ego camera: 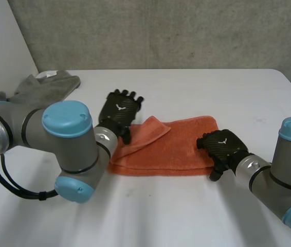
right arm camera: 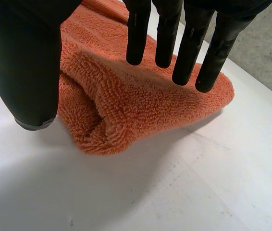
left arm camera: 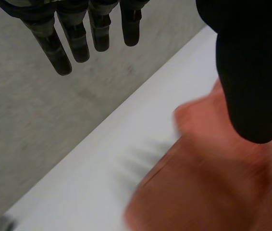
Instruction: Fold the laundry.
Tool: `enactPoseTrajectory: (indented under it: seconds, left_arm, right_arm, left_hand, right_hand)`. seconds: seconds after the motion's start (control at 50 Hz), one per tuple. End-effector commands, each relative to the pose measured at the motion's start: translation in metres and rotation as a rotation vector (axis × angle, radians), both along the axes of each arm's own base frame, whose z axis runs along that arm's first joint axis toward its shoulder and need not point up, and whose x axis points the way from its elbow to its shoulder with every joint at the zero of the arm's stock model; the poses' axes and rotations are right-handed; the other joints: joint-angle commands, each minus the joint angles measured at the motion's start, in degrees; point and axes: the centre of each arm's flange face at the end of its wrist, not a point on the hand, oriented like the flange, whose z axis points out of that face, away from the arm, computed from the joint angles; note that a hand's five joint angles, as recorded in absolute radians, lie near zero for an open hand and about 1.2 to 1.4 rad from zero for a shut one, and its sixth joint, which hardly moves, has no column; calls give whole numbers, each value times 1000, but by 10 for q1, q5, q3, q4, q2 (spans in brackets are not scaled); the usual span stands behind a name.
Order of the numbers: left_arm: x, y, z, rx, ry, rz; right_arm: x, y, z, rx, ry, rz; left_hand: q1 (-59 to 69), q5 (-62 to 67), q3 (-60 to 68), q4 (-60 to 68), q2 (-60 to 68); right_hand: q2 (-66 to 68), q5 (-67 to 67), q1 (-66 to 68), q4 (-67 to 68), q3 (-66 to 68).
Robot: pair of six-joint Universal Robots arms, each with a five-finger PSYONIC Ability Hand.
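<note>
Our left hand (ego camera: pixel 120 110) and right hand (ego camera: pixel 222 146) sit straight-fingered, holding nothing, at opposite ends of the orange towel (ego camera: pixel 176 149).

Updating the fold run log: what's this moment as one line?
orange towel folded, one corner flopped over | left hand open at its left end | right hand open at its right end | grey cloth far left

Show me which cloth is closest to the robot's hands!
The orange towel, lying between the left hand and right hand. The grey cloth lies far off, untouched.
</note>
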Motion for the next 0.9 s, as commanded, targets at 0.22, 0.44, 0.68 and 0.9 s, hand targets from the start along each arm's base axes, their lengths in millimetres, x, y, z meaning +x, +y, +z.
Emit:
enactPoseTrajectory:
  seconds: [0.22, 0.44, 0.68, 0.9]
  left_arm:
    - [-17, -20, -39, 18, -68, -51]
    - [27, -80, -25, -67, -87, 295]
    - [23, -40, -28, -7, -117, 189]
    - [33, -23, -21, 15, -133, 191]
  right_arm:
    - [0, -1, -2, -13, 11, -1]
    - [-3, -2, -2, -33, 21, -16]
    - [1, -5, -1, -53, 12, -9]
    - [-9, -8, -1, -51, 49, -26]
  left_hand:
    - [6, -14, -5, -1, -1]
    - [5, -16, -7, -2, -3]
    - [-2, -23, -13, -9, -10]
    - [-2, -23, -13, -9, -10]
  right_hand:
    - [91, 87, 125, 81, 82]
    - [117, 114, 152, 108, 109]
    - [274, 270, 308, 264, 265]
    - [541, 537, 575, 531, 532]
